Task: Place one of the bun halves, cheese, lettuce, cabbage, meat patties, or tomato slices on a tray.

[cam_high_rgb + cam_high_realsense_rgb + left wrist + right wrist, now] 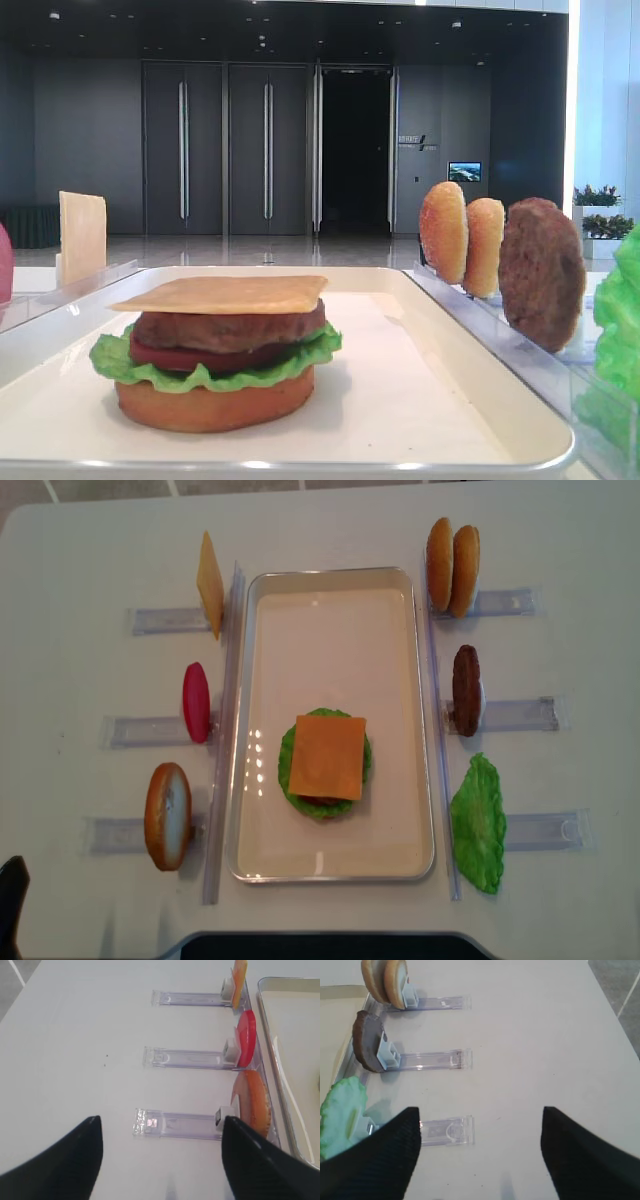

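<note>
On the white tray (330, 576) stands a stack: a cheese (329, 756) slice on top, then a meat patty (230, 328), a tomato slice (180, 357), lettuce (210, 375) and a flat bun half (215, 405). My left gripper (161, 1120) hovers open over the table left of the tray, beside a bun half (252, 1102) standing in its holder. My right gripper (481, 1109) is open above the table right of the tray, near a standing lettuce leaf (340, 1115). Neither holds anything.
Clear holders flank the tray. On the left stand a cheese slice (209, 584), a red tomato slice (196, 702) and a bun half (167, 815). On the right stand two bun halves (452, 552), a patty (466, 690) and lettuce (478, 822).
</note>
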`<control>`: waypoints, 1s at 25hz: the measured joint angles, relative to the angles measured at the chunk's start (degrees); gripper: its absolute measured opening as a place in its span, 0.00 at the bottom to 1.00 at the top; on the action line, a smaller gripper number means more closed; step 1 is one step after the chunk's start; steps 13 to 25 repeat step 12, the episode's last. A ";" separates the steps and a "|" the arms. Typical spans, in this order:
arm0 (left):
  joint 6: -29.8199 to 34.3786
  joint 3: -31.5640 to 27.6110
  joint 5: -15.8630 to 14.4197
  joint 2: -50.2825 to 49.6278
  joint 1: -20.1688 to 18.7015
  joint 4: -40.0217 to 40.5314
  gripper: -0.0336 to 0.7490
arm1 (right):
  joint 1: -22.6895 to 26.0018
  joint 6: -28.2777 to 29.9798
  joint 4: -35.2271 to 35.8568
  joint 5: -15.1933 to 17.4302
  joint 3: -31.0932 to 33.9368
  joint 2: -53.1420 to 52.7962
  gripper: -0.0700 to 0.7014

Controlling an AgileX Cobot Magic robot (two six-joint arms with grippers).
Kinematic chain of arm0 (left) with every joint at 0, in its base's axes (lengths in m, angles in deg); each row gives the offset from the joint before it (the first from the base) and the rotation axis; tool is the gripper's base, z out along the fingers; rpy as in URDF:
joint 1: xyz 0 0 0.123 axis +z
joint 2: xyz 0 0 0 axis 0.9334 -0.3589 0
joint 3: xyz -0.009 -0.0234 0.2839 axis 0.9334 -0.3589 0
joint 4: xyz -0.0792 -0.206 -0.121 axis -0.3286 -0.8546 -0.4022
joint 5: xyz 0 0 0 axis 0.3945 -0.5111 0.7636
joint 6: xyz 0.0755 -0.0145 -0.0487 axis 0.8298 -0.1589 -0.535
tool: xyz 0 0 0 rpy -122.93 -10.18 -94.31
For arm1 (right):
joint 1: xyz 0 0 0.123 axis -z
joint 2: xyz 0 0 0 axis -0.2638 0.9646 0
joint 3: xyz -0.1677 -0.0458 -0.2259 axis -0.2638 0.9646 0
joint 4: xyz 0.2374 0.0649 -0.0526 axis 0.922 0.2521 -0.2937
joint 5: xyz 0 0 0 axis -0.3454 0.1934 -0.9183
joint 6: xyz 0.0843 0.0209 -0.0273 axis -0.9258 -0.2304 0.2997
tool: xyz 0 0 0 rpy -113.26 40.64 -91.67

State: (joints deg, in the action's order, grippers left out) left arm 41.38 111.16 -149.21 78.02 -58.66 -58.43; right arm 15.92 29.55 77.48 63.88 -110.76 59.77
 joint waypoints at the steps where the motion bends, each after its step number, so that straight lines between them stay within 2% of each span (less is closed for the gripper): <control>1: -0.06 0.00 0.00 0.00 0.00 0.00 0.77 | 0.00 0.00 0.00 0.00 0.00 0.00 0.75; 25: -0.21 0.00 0.00 0.00 0.00 0.00 0.76 | 0.00 0.00 0.00 0.00 0.00 0.00 0.75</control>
